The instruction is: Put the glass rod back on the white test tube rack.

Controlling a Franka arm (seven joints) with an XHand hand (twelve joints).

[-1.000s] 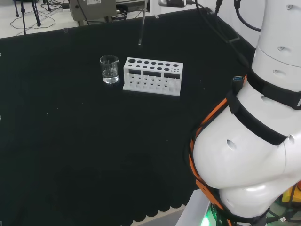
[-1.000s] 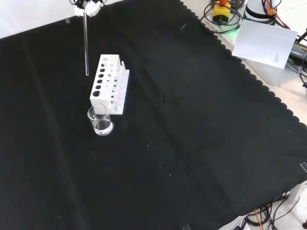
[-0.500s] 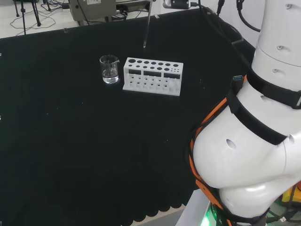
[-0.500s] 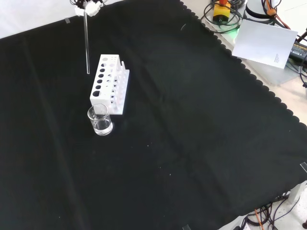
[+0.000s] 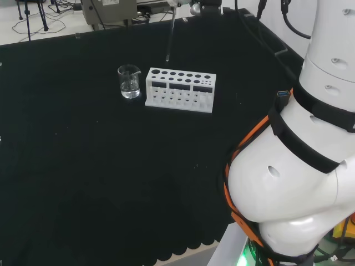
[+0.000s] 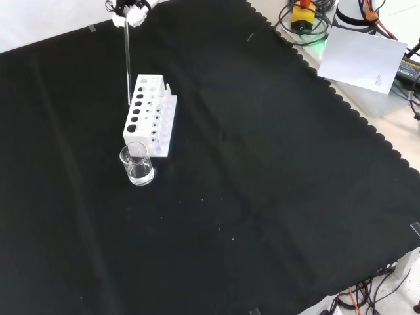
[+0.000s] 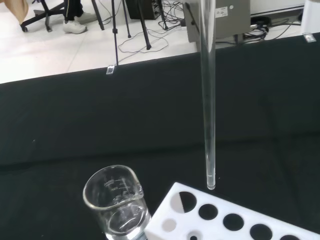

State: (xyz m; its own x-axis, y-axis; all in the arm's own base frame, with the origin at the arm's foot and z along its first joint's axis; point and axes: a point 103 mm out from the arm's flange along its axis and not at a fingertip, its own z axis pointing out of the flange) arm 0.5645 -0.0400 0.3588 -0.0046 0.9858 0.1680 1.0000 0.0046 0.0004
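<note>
The glass rod [image 6: 126, 62] hangs upright from my hand [image 6: 131, 9], whose fingers pinch its top end at the front view's upper edge. In the head view the rod [image 5: 170, 36] has its lower tip just above the far side of the white test tube rack [image 5: 180, 88]. The wrist view puts the rod's tip [image 7: 211, 185] a little above the rack's [image 7: 220, 222] edge, beside its big holes and not inside one. The rack [image 6: 149, 115] stands on the black cloth.
A small clear beaker [image 6: 137, 164] stands close to the rack's end, also in the head view [image 5: 129, 81] and the wrist view [image 7: 116, 207]. The arm's white links [image 5: 299, 166] fill the head view's right. White paper [image 6: 364, 59] and cables lie beyond the cloth's scalloped edge.
The hand and rod have shifted toward the rack, rightward in the front view; the rod's tip now sits lower and closer over the rack's far edge. Rack and beaker have not moved.
</note>
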